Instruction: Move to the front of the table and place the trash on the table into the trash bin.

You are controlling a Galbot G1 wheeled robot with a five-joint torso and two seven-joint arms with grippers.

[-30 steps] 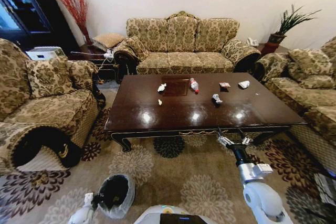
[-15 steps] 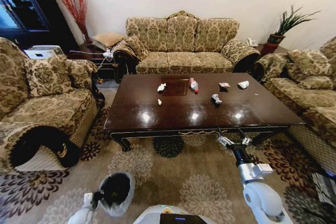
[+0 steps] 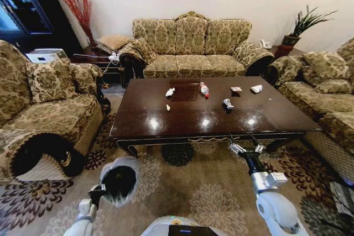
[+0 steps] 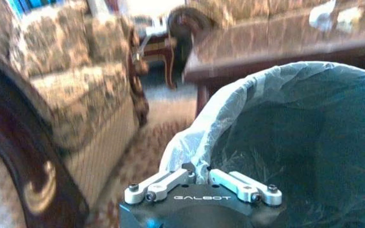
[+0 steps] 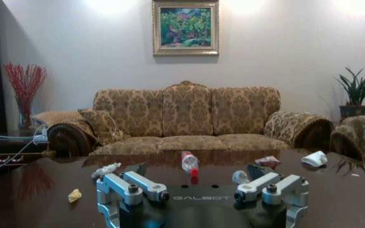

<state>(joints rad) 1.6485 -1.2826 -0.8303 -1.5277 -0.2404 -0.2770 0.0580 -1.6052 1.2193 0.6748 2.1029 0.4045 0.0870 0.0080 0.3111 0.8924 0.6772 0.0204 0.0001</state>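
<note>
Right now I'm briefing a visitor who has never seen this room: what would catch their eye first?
Probably the glossy dark coffee table in the middle, with scraps and a small red-labelled bottle scattered on its far half. Next, the bag-lined trash bin gripped at its rim by the left gripper, low at the robot's left.

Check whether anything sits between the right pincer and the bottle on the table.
Nothing visible blocks it. The right pincer hangs open at the table's near edge, and the bottle lies farther back. Between them is bare tabletop; a crumpled wrapper lies just off that line. The left pincer holds the bin over the carpet.
</note>
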